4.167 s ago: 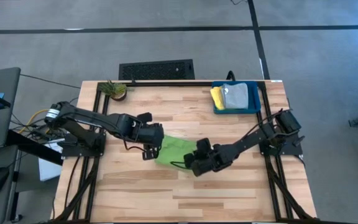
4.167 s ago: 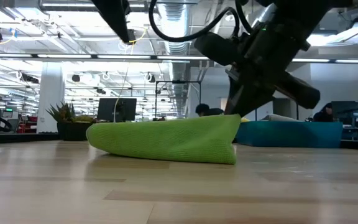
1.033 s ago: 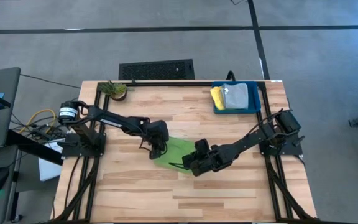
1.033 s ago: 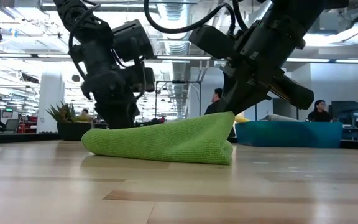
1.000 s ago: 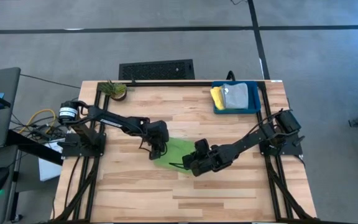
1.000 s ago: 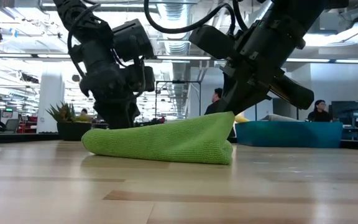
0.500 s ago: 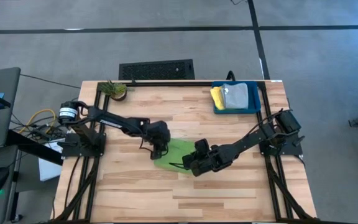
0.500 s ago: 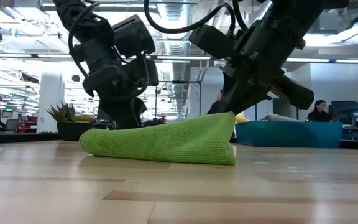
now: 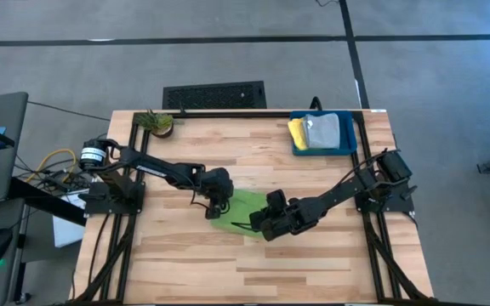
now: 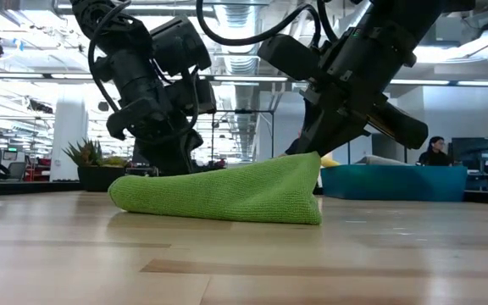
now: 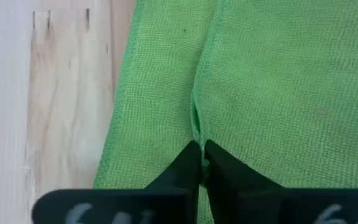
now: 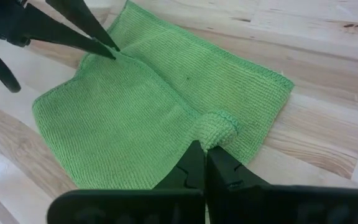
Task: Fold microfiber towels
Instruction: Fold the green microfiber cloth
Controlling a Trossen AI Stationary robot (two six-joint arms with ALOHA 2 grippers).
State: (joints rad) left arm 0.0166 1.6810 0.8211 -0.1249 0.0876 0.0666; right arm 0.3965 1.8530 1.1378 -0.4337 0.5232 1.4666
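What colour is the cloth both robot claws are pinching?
Lime green towel, clearest in the right wrist view.

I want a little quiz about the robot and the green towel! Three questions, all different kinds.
1. True or false: both grippers are pinching the green towel.
2. What lies in the blue bin? A) yellow and grey towels B) a plant C) nothing
3. Fill in: the left gripper pinches a ____ edge of the towel.

Key:
1. True; the left gripper and right gripper are each shut on it.
2. A; the yellow towel and grey towel.
3. Folded.
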